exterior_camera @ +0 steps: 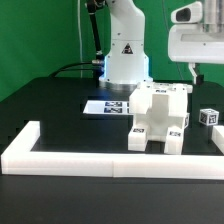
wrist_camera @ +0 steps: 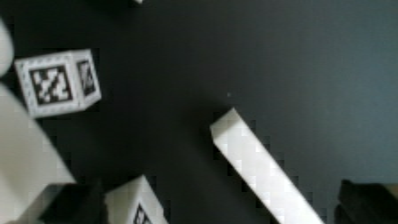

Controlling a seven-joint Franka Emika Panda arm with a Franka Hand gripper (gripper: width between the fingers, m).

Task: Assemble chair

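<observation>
At the frame's lower edge, the low white border wall bounds the black worktop. Behind it, centre right, stands the part-built chair. A loose tagged block lies near it at far right. The claw hangs above, upper right, jaws wide and holding nothing. The blurred wrist view seems to show that block. Recommended: centre over it, square the fingers to its flat faces, and descend clear of the chair.
</observation>
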